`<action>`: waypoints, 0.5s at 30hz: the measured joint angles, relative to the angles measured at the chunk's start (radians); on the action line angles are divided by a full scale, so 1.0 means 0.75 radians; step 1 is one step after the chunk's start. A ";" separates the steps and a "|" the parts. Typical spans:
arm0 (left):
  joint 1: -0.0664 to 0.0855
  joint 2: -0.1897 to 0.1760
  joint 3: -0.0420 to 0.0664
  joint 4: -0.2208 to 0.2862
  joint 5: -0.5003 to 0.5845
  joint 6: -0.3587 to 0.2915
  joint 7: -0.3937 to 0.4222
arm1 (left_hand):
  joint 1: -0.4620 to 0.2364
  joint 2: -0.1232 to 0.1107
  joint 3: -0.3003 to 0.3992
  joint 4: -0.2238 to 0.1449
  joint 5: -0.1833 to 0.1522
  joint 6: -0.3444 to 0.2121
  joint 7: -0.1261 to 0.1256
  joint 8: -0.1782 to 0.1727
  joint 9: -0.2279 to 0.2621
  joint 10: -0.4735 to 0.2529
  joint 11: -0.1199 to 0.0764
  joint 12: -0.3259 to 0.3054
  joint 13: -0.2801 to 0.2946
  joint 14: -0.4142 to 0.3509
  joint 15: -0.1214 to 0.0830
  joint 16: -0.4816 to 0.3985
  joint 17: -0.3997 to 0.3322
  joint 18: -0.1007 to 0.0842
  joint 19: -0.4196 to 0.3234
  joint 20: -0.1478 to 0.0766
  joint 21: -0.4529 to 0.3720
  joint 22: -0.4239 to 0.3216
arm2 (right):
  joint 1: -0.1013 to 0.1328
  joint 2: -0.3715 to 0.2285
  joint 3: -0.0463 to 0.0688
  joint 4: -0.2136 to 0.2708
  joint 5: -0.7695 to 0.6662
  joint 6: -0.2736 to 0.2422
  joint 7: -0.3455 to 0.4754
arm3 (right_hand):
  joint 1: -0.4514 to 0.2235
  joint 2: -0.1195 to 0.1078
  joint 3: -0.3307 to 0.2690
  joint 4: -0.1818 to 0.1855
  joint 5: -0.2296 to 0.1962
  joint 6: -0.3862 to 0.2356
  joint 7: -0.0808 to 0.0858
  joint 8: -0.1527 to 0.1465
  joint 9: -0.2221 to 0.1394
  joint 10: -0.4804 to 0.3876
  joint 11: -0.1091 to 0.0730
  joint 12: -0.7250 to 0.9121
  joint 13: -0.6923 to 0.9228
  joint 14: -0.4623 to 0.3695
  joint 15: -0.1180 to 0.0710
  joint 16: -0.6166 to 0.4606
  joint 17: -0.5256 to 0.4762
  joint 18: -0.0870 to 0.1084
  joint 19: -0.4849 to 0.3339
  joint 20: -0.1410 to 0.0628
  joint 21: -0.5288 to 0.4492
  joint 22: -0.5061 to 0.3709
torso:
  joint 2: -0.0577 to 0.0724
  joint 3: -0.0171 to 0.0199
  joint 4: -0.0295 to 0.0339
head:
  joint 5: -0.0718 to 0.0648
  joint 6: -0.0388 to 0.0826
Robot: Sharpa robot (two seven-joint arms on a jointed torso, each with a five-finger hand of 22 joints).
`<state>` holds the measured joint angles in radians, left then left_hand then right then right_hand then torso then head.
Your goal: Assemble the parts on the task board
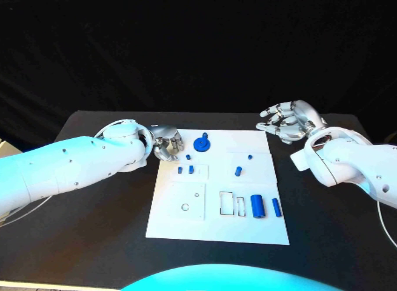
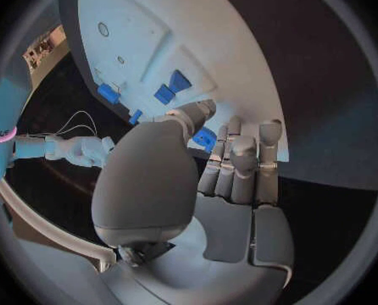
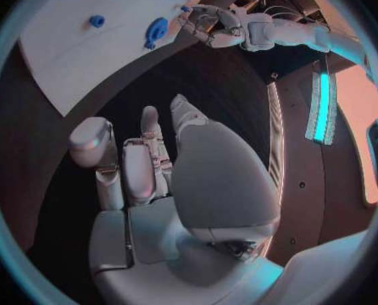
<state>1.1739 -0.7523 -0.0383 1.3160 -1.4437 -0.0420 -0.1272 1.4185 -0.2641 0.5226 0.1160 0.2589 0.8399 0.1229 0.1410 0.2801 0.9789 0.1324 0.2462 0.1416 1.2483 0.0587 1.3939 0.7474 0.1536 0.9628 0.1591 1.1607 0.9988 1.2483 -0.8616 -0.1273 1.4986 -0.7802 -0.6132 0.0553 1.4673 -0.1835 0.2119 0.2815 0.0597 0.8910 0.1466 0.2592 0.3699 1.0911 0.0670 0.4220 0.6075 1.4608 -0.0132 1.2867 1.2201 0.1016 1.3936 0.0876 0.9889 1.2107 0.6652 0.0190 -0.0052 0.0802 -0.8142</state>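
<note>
Task board point(image 1: 217, 227) near edge sits closest, flat on the black bench point(image 1: 93, 242). Two blue cylinders point(image 1: 257, 206) lie side by side at the board's near right, next to a rectangular cutout. Small blue parts point(image 1: 185, 170) stand mid-board, one more point(image 1: 239, 171) to their right. Round blue part point(image 1: 202, 145) at the far edge. Left hand point(image 1: 166, 143) at the board's far-left corner, thumb and fingers part open, holding nothing. Right hand point(image 1: 290, 121) hovers off the board's far-right corner, fingers loosely curled but apart, holding nothing.
</note>
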 measured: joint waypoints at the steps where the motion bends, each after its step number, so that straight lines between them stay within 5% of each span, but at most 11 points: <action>1: 0.000 -0.007 0.002 -0.002 0.000 -0.003 0.000 | 0.005 0.005 0.000 0.000 0.000 0.001 0.001 0.000 0.000 0.000 0.000 0.000 -0.001 0.000 0.000 0.000 0.001 0.000 0.000 0.000 0.000 0.000 | 0.000 0.000 0.000 -0.009 -0.018 0.016 -0.002 | 0.034 -0.003 0.028 -0.007 0.000 0.008 0.001 -0.001 -0.004 0.001 -0.001 -0.057 -0.051 0.001 0.001 0.017 0.019 0.000 0.013 0.000 0.026 0.018 | 0.000 0.0000 0.0000 | 0.000 0.001; 4: -0.001 -0.033 0.010 -0.006 0.017 -0.029 0.003 | 0.025 0.015 0.017 -0.003 0.000 0.044 0.034 0.018 0.001 0.000 0.000 0.001 -0.001 -0.036 0.002 -0.024 -0.069 0.000 0.000 0.000 0.000 0.001 | 0.000 -0.001 0.000 -0.037 -0.100 0.085 -0.013 | 0.088 -0.045 0.135 -0.009 0.000 0.044 0.011 -0.016 -0.019 0.040 0.012 -0.239 -0.233 0.008 0.008 0.074 0.079 0.000 0.048 0.006 0.118 0.082 | 0.000 0.0001 -0.0006 | 0.000 0.005; 7: 0.000 -0.066 0.021 -0.007 0.104 -0.080 0.028 | 0.041 0.031 0.053 -0.008 0.000 0.113 0.059 0.068 0.010 0.088 -0.028 0.068 0.021 -0.019 -0.020 -0.030 -0.066 0.000 0.026 -0.008 0.014 0.017 | 0.000 -0.001 0.000 -0.052 -0.213 0.165 -0.028 | 0.100 -0.080 0.220 -0.019 0.000 0.074 0.006 -0.031 -0.029 0.083 0.015 -0.347 -0.353 0.008 0.008 0.111 0.114 -0.003 0.064 0.007 0.191 0.127 | 0.000 0.0009 -0.0017 | -0.004 0.011; 8: 0.001 -0.077 0.023 -0.007 0.149 -0.096 0.042 | 0.050 0.041 0.062 -0.017 0.000 0.134 0.060 0.084 0.015 0.105 -0.031 0.090 0.030 -0.055 -0.028 -0.062 -0.141 0.000 -0.026 -0.017 -0.019 -0.027 | 0.000 0.000 0.000 -0.055 -0.252 0.188 -0.033 | 0.096 -0.087 0.236 -0.022 0.000 0.081 0.004 -0.031 -0.030 0.092 0.014 -0.366 -0.376 0.008 0.008 0.117 0.116 -0.014 0.067 0.005 0.205 0.129 | 0.000 0.0017 -0.0020 | -0.008 0.013; 11: 0.004 -0.115 0.027 -0.002 0.366 -0.142 0.113 | 0.053 0.044 0.082 -0.030 0.000 0.148 0.062 0.109 0.020 0.105 -0.032 0.132 0.048 -0.182 -0.029 -0.194 -0.374 0.022 -0.160 -0.025 -0.117 -0.138 | 0.000 0.004 0.000 -0.058 -0.396 0.259 -0.055 | 0.078 -0.107 0.257 -0.026 0.000 0.090 -0.003 -0.035 -0.030 0.099 0.013 -0.401 -0.417 0.008 0.008 0.127 0.117 -0.023 0.076 0.005 0.238 0.130 | 0.000 0.0029 -0.0031 | -0.017 0.019; 15: 0.004 -0.159 0.028 0.022 0.682 -0.155 0.223 | 0.027 0.043 0.066 -0.014 0.000 0.133 0.077 0.119 0.020 0.063 -0.026 0.168 0.062 -0.270 -0.020 -0.306 -0.449 0.022 -0.226 -0.013 -0.193 -0.181 | 0.000 0.012 0.000 -0.053 -0.572 0.322 -0.091 | 0.060 -0.126 0.261 -0.023 0.000 0.100 -0.010 -0.036 -0.030 0.099 0.013 -0.426 -0.445 0.008 0.008 0.135 0.117 -0.023 0.081 0.000 0.257 0.130 | 0.002 0.0041 -0.0031 | -0.037 0.026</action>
<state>1.1771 -0.8713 -0.0170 1.3322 -0.9323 -0.1585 0.0397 1.4385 -0.2320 0.5724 0.1051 0.2589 0.9395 0.1804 0.2300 0.2952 1.0263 0.1132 0.3722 0.1883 1.0460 0.0435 1.1646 0.4105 0.1699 0.7936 0.1493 1.0158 0.8628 1.2484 -0.8529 -0.1273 1.4585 -1.2092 -0.3719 -0.0130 1.5121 -0.2779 0.4074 0.2646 0.0596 0.9658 0.1388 0.2320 0.3474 1.1651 0.0769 0.1029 0.2738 1.4667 -0.0074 1.3881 1.3082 0.0840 1.4542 0.0876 1.1814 1.3081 0.6663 0.0221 -0.0075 0.0528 -0.7949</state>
